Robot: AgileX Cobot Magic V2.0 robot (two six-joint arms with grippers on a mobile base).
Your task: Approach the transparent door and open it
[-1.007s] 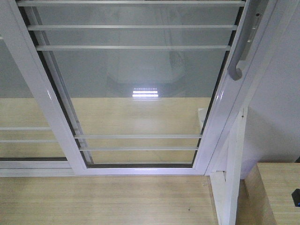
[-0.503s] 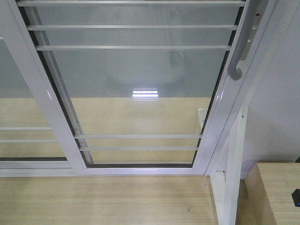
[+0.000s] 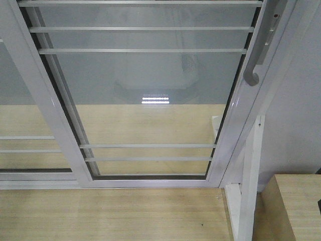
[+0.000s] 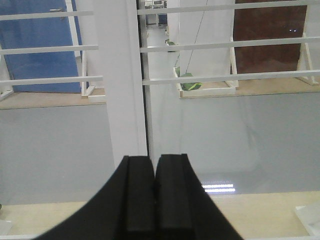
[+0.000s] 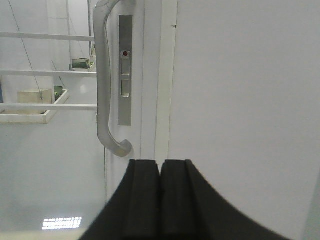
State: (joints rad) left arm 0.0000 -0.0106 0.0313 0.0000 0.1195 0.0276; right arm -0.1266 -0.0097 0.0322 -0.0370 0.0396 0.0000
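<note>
The transparent door [image 3: 150,90] fills the front view: clear glass in a white frame with thin white bars across it. Its curved grey handle [image 3: 257,55] sits on the right stile, and the door stands against the white wall jamb. In the right wrist view the handle [image 5: 104,85] rises just left of and above my right gripper [image 5: 160,162], which is shut and empty, short of the stile. My left gripper [image 4: 154,157] is shut and empty too, facing the white stile [image 4: 122,85] between the two glass panels.
A second white-framed glass panel [image 3: 25,115] lies to the left. A white wall [image 3: 296,110] stands to the right, with a wooden box or step [image 3: 296,206] at the lower right. Light wooden floor [image 3: 110,216] runs up to the door track.
The view has not shifted; the dark object at the right edge of the wooden box has slipped almost out of frame. The door has not moved.
</note>
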